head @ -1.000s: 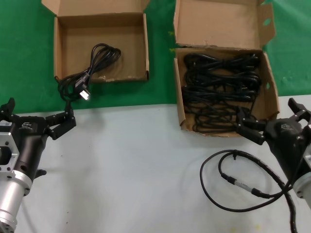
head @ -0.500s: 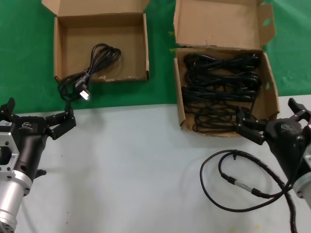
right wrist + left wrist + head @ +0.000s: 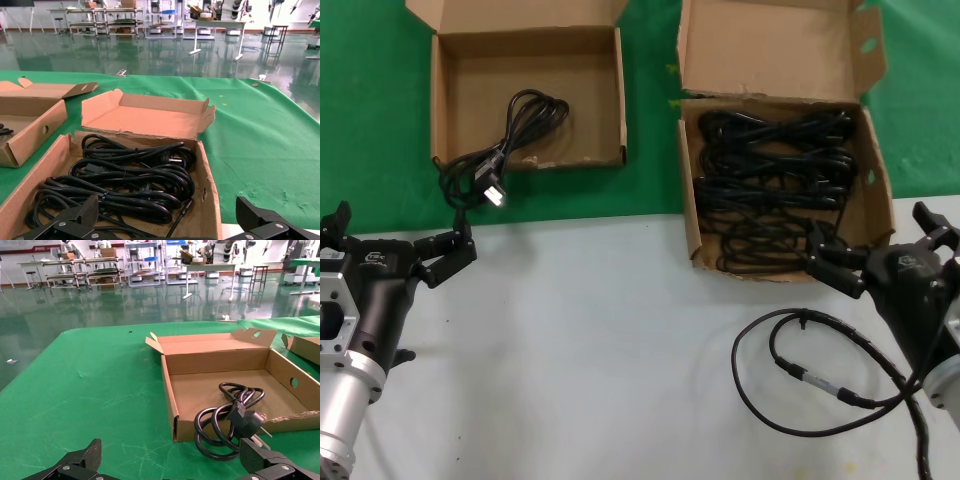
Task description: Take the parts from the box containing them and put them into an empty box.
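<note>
Head view showed two brown cardboard boxes on the green cloth at the far side of the desk, with the pale grey surface [image 3: 600, 340] covering the near half. Toward the far right corner sat the wider brown cardboard box with the tall notched back flap [image 3: 872, 190], and inside it lay the coiled black rubber-coated power cables [image 3: 775, 190], stacked in several bundles that filled most of its floor. Toward the far left corner stood the smaller squarish shallow brown cardboard box [image 3: 445, 100]; one coiled black cable with a moulded plug [image 3: 510, 135] lay half inside it, its loops spilling over the ragged front edge onto the cloth, the metal-tipped plug just outside. The left gripper [image 3: 395, 250] hovered near the left edge of the desk, short of the small box, its black fingers spread apart and holding nothing. The right gripper [image 3: 880, 245] hung at the near wall of the wide box, close to the right edge, its fingers likewise spread wide and empty. A thin looped black lead with an inline connector [image 3: 810, 375] rested on the grey surface by the near right corner.
</note>
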`<move>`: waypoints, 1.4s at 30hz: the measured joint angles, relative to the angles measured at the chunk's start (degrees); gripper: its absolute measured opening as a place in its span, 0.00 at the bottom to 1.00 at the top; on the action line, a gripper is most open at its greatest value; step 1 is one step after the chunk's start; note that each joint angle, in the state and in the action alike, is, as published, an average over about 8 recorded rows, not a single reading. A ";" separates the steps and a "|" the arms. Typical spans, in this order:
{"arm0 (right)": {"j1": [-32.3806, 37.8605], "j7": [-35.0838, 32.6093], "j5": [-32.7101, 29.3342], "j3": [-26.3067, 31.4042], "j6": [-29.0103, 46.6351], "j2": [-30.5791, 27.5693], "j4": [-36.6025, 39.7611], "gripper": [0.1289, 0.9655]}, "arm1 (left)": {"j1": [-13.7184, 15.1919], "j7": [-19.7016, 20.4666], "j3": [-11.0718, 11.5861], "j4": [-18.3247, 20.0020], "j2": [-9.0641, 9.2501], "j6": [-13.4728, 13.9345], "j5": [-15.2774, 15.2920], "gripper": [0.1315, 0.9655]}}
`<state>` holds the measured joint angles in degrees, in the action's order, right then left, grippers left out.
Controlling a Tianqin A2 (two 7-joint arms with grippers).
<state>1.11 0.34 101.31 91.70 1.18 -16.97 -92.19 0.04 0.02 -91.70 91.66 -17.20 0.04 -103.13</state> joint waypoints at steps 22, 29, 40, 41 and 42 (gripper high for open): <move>0.00 0.00 0.00 0.00 0.00 0.00 0.00 1.00 | 0.00 0.00 0.00 0.00 0.00 0.00 0.00 1.00; 0.00 0.00 0.00 0.00 0.00 0.00 0.00 1.00 | 0.00 0.00 0.00 0.00 0.00 0.00 0.00 1.00; 0.00 0.00 0.00 0.00 0.00 0.00 0.00 1.00 | 0.00 0.00 0.00 0.00 0.00 0.00 0.00 1.00; 0.00 0.00 0.00 0.00 0.00 0.00 0.00 1.00 | 0.00 0.00 0.00 0.00 0.00 0.00 0.00 1.00; 0.00 0.00 0.00 0.00 0.00 0.00 0.00 1.00 | 0.00 0.00 0.00 0.00 0.00 0.00 0.00 1.00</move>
<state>1.11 0.34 101.31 91.70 1.18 -16.97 -92.19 0.04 0.02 -91.70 91.66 -17.20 0.04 -103.13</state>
